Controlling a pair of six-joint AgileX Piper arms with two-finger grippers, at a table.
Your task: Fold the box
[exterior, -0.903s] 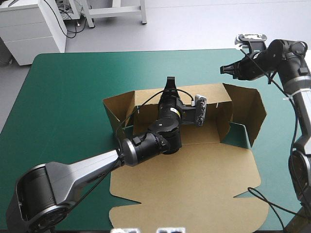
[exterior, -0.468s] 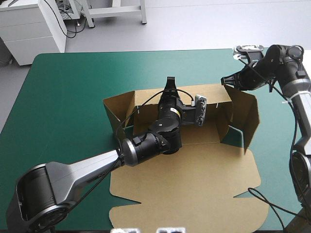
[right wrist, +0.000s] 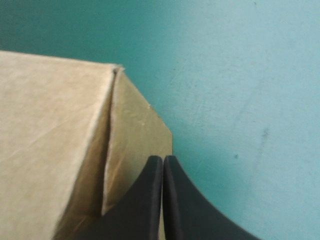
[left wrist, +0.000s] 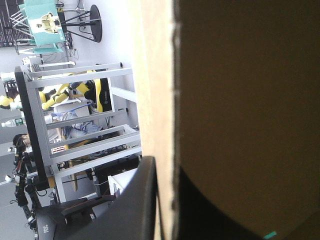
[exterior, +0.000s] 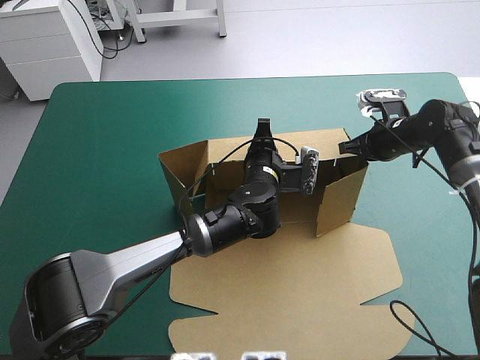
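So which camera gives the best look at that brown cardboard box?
The high view: nearly the whole brown cardboard box shows, walls raised, lid flat. The left wrist view shows only a board edge pinched in the left hand; the right wrist view only one outer corner beside the shut right hand.

Probably a lab: teal-green-covered table (exterior: 112,135), white drawer cabinet (exterior: 45,52), bare grey floor (exterior: 300,37).

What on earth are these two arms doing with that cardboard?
They are folding a flat-cut brown cardboard box on a teal-green table. The left gripper pinches the raised back wall; the shut right gripper presses against the upright right side wall from outside. The lid lies flat.
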